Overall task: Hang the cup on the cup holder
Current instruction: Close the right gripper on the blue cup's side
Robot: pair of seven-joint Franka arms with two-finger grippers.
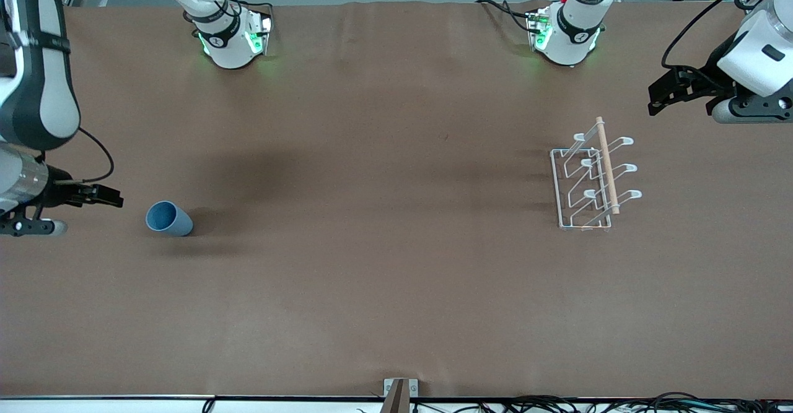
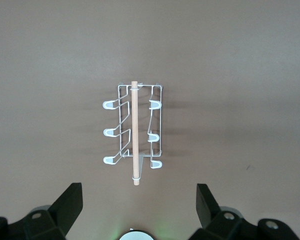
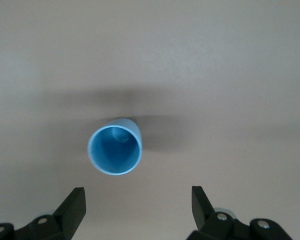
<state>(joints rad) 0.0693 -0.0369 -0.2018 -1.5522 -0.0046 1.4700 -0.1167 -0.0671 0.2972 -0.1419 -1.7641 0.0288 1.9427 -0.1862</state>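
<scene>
The light-blue cup [image 1: 168, 218] stands mouth up on the brown table toward the right arm's end; in the right wrist view I look down into the cup [image 3: 114, 151]. My right gripper [image 1: 116, 200] hangs open in the air beside it, off toward that end of the table, and the right gripper [image 3: 138, 200] has nothing between its fingers. The white wire cup holder [image 1: 591, 181] with its wooden rod [image 1: 607, 165] stands toward the left arm's end. My left gripper [image 1: 657, 100] is up in the air beside it; the holder [image 2: 134, 127] shows whole past the open, empty left gripper [image 2: 139, 197].
Both arm bases [image 1: 232, 38] [image 1: 567, 35] stand at the table's edge farthest from the front camera. A small bracket [image 1: 399, 391] and loose cables [image 1: 557, 404] sit at the edge nearest it. Bare brown cloth [image 1: 384, 215] lies between cup and holder.
</scene>
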